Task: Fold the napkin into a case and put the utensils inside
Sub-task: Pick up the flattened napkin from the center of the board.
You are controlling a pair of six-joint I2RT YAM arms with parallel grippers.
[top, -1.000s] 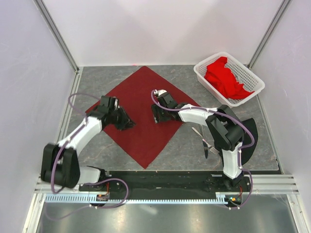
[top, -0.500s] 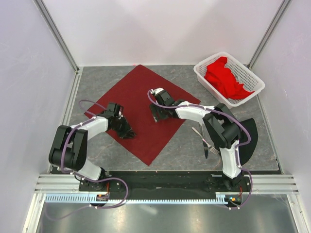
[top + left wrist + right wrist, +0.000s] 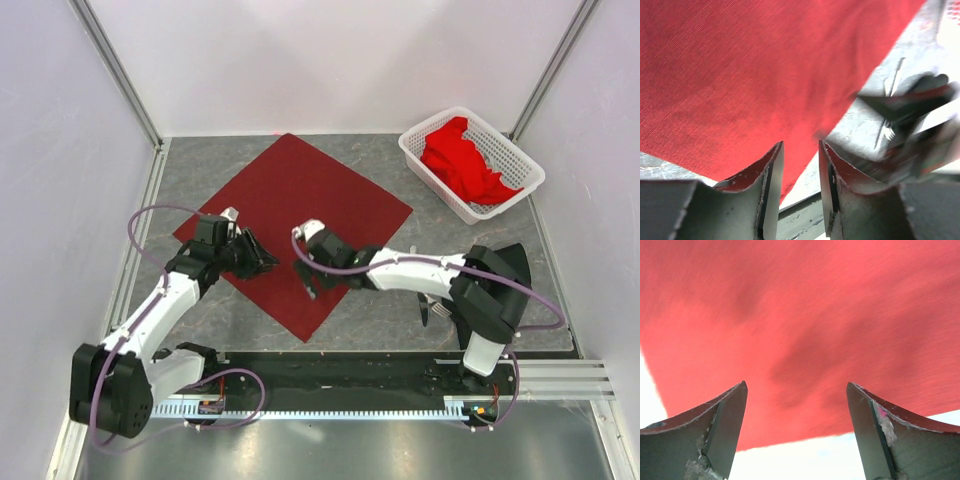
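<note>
Black right gripper (image 3: pixel 307 278) stood with its jaws spread wide and nothing between them. In your right wrist view its fingertips (image 3: pixel 738 392) hung just above the napkin (image 3: pixel 300 210), with only maroon cloth and a strip of pale desk past the hem. From above it sat over the napkin's near-right edge, close to the near corner.

Left gripper (image 3: pixel 258 258) was parted only narrowly and held nothing. In your left wrist view the fingers (image 3: pixel 771 175) framed a slim gap over the cloth's hem, and the grey desk (image 3: pixel 260 315) showed through it. From above it sat on the napkin's near-left edge, pointing toward the right gripper, the two near but apart.

Napkin lay flat and unfolded, set as a diamond left of the desk's centre, one corner toward the far edge and one toward the near edge.

Utensils (image 3: pixel 424 311) lay on bare desk toward the near right, well apart from the napkin and mostly hidden under your right forearm. Fork tines showed blurred in the left wrist view.

White lattice basket (image 3: pixel 505 146) sat in the far right corner, with bright red cloth (image 3: pixel 465 160) bunched inside.
</note>
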